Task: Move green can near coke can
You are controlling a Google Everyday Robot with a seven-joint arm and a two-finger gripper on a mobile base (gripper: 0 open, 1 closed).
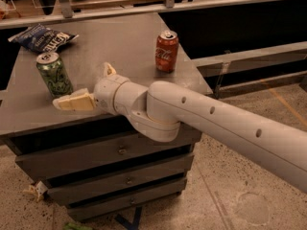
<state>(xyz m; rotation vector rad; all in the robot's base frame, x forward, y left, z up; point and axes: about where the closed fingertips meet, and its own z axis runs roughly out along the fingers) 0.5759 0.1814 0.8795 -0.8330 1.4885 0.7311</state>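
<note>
The green can [54, 74] stands upright near the left front of the grey cabinet top [120, 42]. The coke can [167, 51] stands upright to the right, near the cabinet's right edge. My gripper [81, 84] is open just right of the green can, low over the front edge. One cream finger [74, 102] points left below the can's base and the other finger [109, 70] points up and back. The can sits beside the lower finger, not held. My white arm [216, 123] reaches in from the right.
A blue chip bag [42, 36] lies at the back left of the cabinet top. The cabinet has several drawers [120, 152] below. A rail and dark shelf [230, 13] run behind. A speckled floor [220, 195] lies in front and to the right.
</note>
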